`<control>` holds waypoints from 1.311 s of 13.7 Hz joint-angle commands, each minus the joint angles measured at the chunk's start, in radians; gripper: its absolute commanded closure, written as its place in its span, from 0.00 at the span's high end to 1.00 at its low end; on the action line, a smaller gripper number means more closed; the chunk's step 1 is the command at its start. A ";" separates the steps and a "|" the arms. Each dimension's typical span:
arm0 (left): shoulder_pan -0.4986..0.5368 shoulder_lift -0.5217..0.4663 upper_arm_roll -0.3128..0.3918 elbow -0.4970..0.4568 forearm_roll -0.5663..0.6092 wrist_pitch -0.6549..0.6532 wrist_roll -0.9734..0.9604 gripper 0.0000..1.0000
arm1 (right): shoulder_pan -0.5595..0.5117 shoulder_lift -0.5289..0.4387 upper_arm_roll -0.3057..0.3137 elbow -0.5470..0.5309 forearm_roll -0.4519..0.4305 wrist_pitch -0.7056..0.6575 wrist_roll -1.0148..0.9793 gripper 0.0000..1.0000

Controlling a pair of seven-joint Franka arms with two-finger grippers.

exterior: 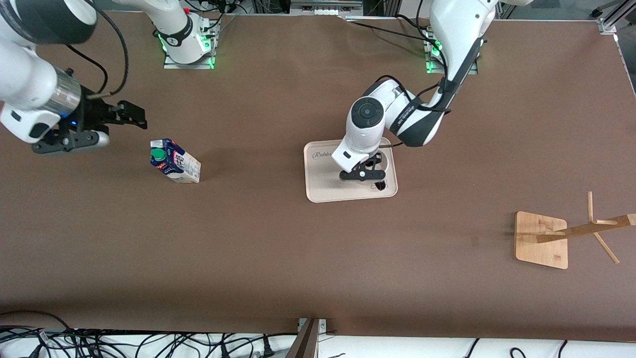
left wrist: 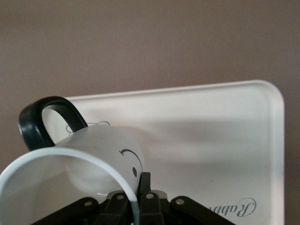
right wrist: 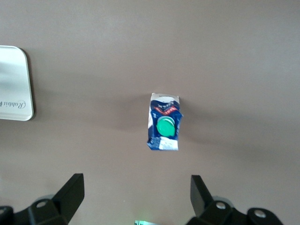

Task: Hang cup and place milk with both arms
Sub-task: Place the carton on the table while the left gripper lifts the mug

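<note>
Nearest the front camera, toward the left arm's end of the worktop (exterior: 318,278), stands the wooden rack (exterior: 542,239), its pegs bare, nothing hung yet.

Farther from the camera sits the tray (exterior: 318,191), and here's the action: the left end effector (exterior: 364,175) is down on the tray, clenched on the cup (left wrist: 101,161). In the left wrist view its fingers (left wrist: 144,185) pinch the white rim wall, smiley face showing, the black loop handle (left wrist: 44,119) sticking out free. Good choice, I'd say, since that handle must stay clear to slip over a peg. The cup looks rigid and glazed, so slippery under the pads and breakable if dropped; a rim pinch may let it swing, so a slow carry seems wise.

Toward the right arm's end, the milk (exterior: 175,161) stands upright on the worktop, well apart from the tray, green cap up. The right end effector (exterior: 107,124) hangs in the air beside it, fingers spread wide and released, gripping nothing; the right wrist view looks down on the cap between the two fingers (right wrist: 70,192). The carton looks light with soft card walls, so I'd take it across the flat sides below the gable, firmly but without crushing. Too high and it could tip.
</note>
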 commanded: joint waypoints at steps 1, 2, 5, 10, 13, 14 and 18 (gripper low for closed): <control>0.073 -0.093 0.003 0.071 0.025 -0.107 0.113 0.00 | 0.006 -0.043 -0.006 0.008 -0.046 -0.020 -0.061 1.00; 0.114 -0.115 0.001 0.108 0.024 -0.143 0.186 0.00 | 0.006 -0.043 -0.012 0.008 -0.046 -0.017 -0.099 1.00; 0.211 -0.158 0.004 0.211 0.025 -0.213 0.377 0.00 | 0.006 -0.044 -0.013 0.009 -0.041 -0.026 -0.110 1.00; 0.392 -0.165 0.001 0.372 0.012 -0.310 0.699 0.00 | -0.032 -0.060 -0.003 0.005 -0.046 -0.055 -0.112 1.00; 0.490 -0.185 -0.008 0.372 -0.005 -0.417 0.713 0.00 | -0.332 -0.084 0.292 -0.003 -0.056 -0.066 -0.113 1.00; 0.509 -0.190 -0.005 0.374 -0.042 -0.457 0.713 0.00 | -0.411 -0.089 0.372 -0.004 -0.072 -0.066 -0.113 1.00; 0.599 -0.196 -0.005 0.368 -0.131 -0.517 0.819 0.00 | -0.736 -0.113 0.675 -0.021 -0.078 -0.065 -0.113 1.00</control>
